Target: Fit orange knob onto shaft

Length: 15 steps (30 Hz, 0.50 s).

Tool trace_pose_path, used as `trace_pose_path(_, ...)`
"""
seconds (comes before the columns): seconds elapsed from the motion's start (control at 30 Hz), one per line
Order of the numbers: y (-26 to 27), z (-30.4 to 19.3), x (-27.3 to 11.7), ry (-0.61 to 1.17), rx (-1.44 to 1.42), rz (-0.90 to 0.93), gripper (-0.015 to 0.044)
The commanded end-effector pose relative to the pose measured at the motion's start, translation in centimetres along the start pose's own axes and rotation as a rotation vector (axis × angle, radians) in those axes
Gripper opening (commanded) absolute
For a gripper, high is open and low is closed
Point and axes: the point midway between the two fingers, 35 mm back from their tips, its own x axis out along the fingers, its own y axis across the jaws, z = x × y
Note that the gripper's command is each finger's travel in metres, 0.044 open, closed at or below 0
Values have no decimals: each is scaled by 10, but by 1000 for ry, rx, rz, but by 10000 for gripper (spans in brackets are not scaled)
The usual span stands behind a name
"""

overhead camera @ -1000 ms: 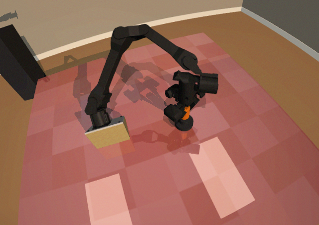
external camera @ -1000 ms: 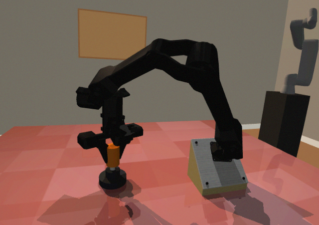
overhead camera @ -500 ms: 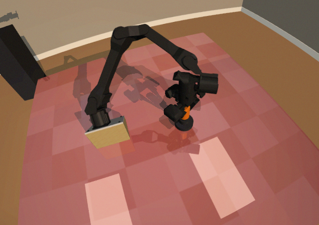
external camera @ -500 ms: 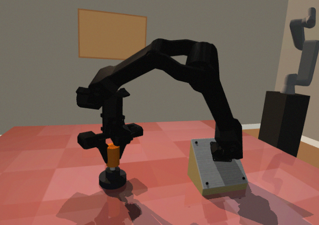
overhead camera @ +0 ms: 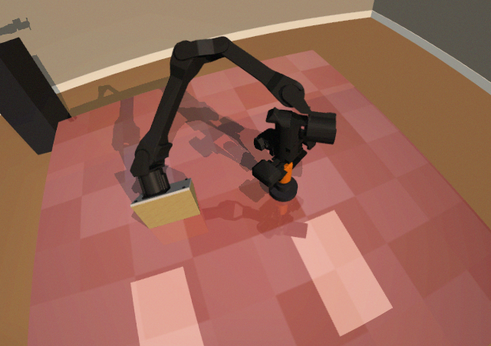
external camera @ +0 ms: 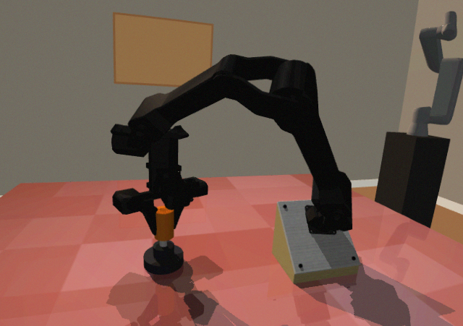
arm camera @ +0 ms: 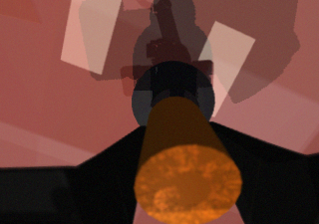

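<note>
The exterior view shows the orange knob (overhead camera: 288,174) (external camera: 164,224) (arm camera: 188,184) standing upright, right above the round pedestal (overhead camera: 283,190) (external camera: 163,259) (arm camera: 142,106). A short bit of the silver shaft (external camera: 163,243) peeks out between the knob and the pedestal, so the knob is not all the way down. Whether the shaft's tip is already inside the hole or only touching the bottom of the knob cannot be told, because the hole is hidden underneath.

The gripper (overhead camera: 291,169) (external camera: 164,221) (arm camera: 176,129) points down, and its jaws are partly open, just as wide as the knob they are squeezing. One finger is on each side of it. That is likely so the knob stays straight and can be turned like a bottle cap. The top of the knob sticks up in the wrist view, and its bottom is left free, so the fingers should not get in the way of the shaft.

The job now seems to be matching the flat sides. The arm would need to twist the knob a little while pressing softly, until it drops. Pushing hard too soon could tip the knob or make it slip in the fingers. Once it sits on the pedestal, the fingers can let go.
</note>
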Motion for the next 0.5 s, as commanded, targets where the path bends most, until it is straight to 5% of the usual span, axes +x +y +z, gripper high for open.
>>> trace_pose_path(0.0, -3, -2, -2, 5, -33, -1, 0)
trace_pose_path(0.47, -2, -2, 2, 5, -33, -1, 0)
